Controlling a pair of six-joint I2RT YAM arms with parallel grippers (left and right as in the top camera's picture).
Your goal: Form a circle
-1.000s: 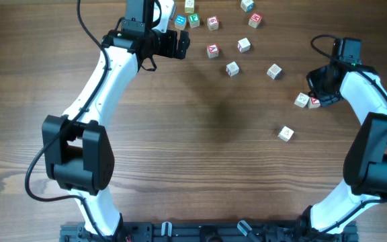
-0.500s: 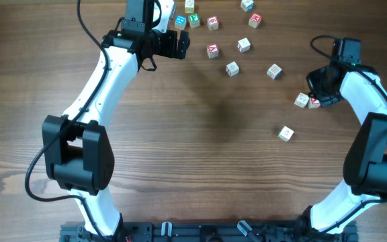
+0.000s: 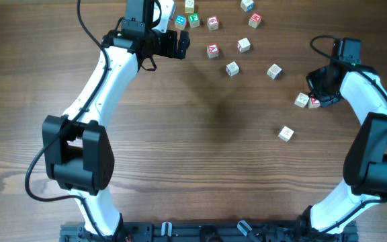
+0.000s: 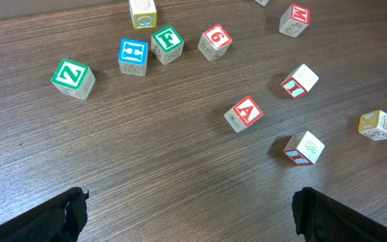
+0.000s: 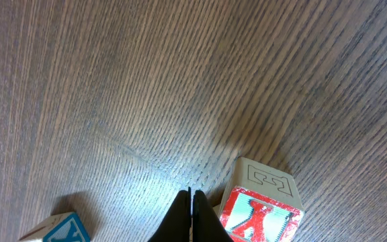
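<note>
nothing moved, left fingers [image 4: 62,216] spread wide, right fingers [image 5: 177,225] pressed together beside red-letter cube [image 5: 264,202], blue cube [image 5: 58,230] cut off

The left claw [image 4: 190,208] stands spread wide over the wooden table [image 4: 146,175], letter cubes [image 4: 246,113] scattered loosely beyond it.

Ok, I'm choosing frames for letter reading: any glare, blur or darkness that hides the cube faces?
Overhead: even light, sharp, but the cubes are too small to read. Left wrist: sharp, letters clear, as on the red A cube. Right wrist: glare on the table ahead of the shut right gripper; red-faced cube cropped.
</note>
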